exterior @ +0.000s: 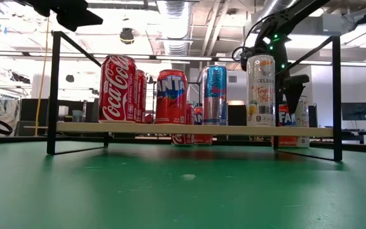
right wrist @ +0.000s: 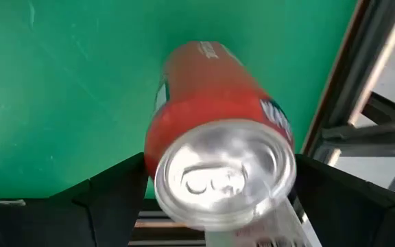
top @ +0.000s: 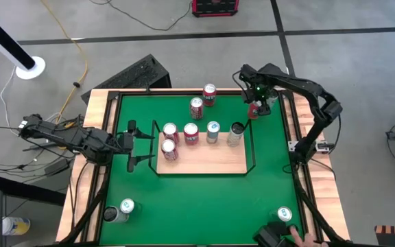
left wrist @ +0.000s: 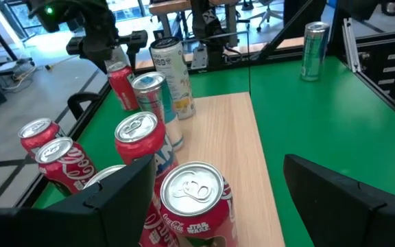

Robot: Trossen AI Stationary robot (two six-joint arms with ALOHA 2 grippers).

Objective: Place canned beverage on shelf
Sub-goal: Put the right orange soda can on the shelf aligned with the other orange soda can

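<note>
We see the right pincer (top: pixel 256 108) hanging over the far right corner of the green tabletop (top: pixel 197 199), its dark fingers (right wrist: pixel 115 189) closed around a red Fanta can (right wrist: pixel 218 137) whose silver top fills the wrist view; whether the can's base touches the tabletop we cannot tell. Just beside this pincer, toward the middle, lies the light-wood shelf (top: pixel 211 159) with black wire rails. On it stand two Coca-Cola cans (exterior: pixel 117 88), a Fanta can (exterior: pixel 171 95), a blue can (exterior: pixel 215 94) and a tall white Celsius can (exterior: pixel 260 89). Two more red cans (top: pixel 203 99) stand on the tabletop beyond the shelf. The left pincer (top: pixel 134 145) waits at the shelf's left end, fingers spread wide and empty, the nearest Coca-Cola can right ahead of it.
</note>
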